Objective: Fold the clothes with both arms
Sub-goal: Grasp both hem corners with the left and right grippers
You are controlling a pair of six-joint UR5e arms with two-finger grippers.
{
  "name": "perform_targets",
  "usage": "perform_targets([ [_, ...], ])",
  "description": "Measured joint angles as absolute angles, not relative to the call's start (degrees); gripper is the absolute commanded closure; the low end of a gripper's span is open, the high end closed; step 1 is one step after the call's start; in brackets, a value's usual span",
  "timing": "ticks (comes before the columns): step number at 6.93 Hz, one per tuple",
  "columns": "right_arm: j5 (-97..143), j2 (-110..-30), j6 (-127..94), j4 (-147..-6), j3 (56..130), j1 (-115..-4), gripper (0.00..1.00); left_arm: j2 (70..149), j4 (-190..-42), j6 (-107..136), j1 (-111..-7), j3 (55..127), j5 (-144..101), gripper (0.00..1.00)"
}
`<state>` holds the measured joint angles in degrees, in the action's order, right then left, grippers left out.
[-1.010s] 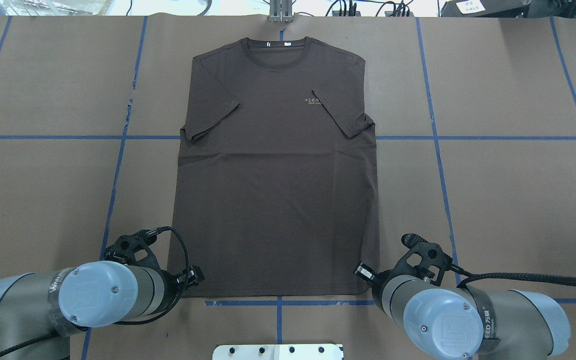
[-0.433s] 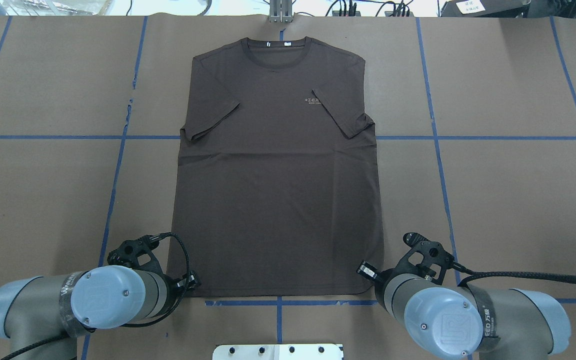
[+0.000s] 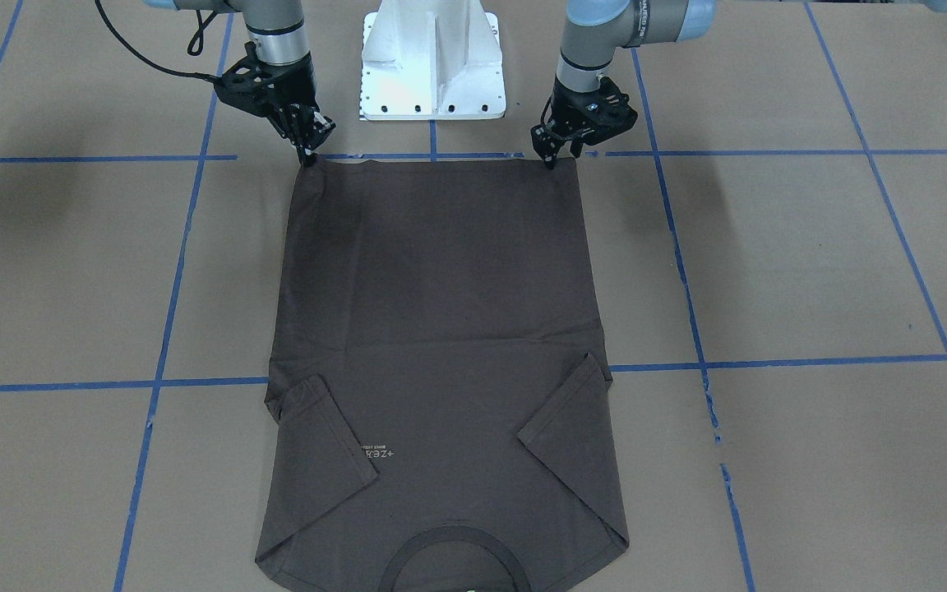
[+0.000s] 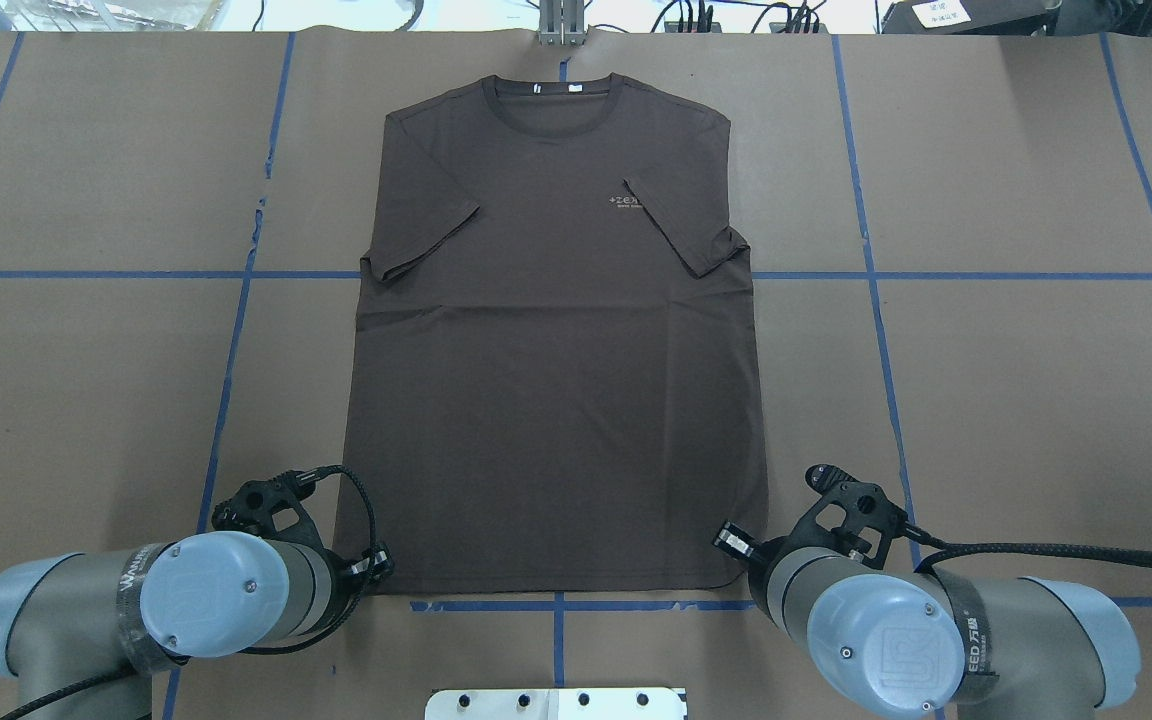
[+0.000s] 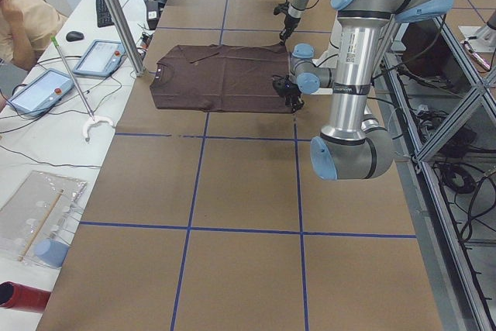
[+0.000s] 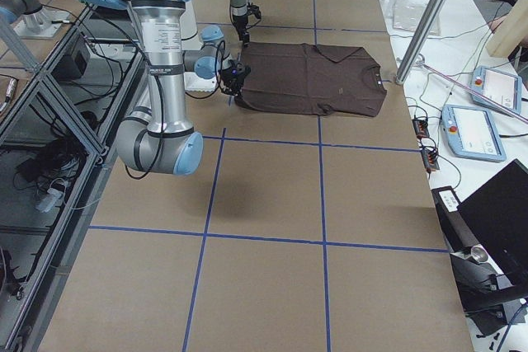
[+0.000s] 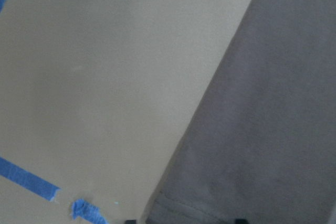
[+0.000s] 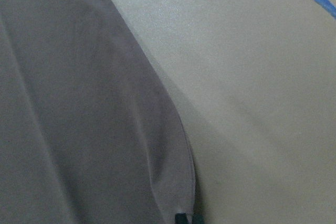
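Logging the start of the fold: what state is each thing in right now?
T-shirt: flat, front up, sleeves folded in, body not yet folded.
Left claw: open, at one hem corner.
Right claw: shut on the other hem corner.

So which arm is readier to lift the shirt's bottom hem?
Right. The right pincer is pinched shut on the T-shirt at its hem corner, with fabric puckered into it. The left pincer sits at its corner with jaws apart, not yet gripping.
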<state>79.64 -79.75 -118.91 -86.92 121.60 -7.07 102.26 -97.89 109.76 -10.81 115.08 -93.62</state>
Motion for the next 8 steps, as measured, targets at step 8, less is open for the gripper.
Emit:
perform_targets([
  [8,79.5,-79.6,-119.1,-87.7,121.7,-7.1,1.00,102.1,-96.7,110.0,-11.1,115.3,-93.8,0.51],
])
